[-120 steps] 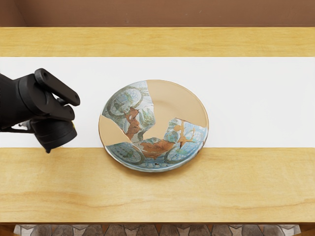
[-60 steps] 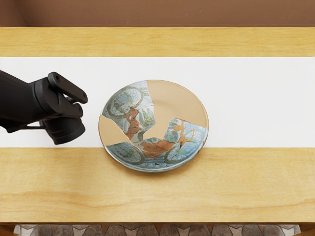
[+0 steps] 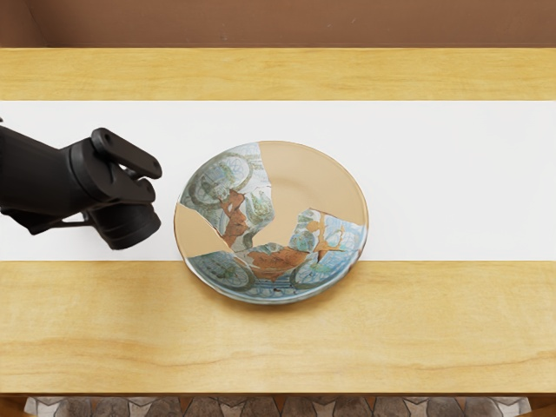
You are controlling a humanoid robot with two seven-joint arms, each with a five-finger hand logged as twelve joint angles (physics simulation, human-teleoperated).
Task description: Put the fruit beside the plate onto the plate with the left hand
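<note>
1. Left robot hand (image 3: 117, 195): black, arm entering from the left edge. Over the last second it has travelled rightward and is now just beside the plate's 9 o'clock rim. Cannot tell whether it is clenched or carrying anything.
2. Fruit: not visible; possibly hidden by the robot hand.
3. Plate (image 3: 304, 178): patterned, empty, on the table's (image 3: 278, 334) white runner (image 3: 452, 182). Transfer seemingly under way; placement not yet done.

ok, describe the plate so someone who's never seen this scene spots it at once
A wooden table carries a white strip running left to right. The plate sits near the strip's middle, overlapping its front edge. It is the only dish: round, tan with blue-green and brown patterned patches, just right of the black left hand.
</note>
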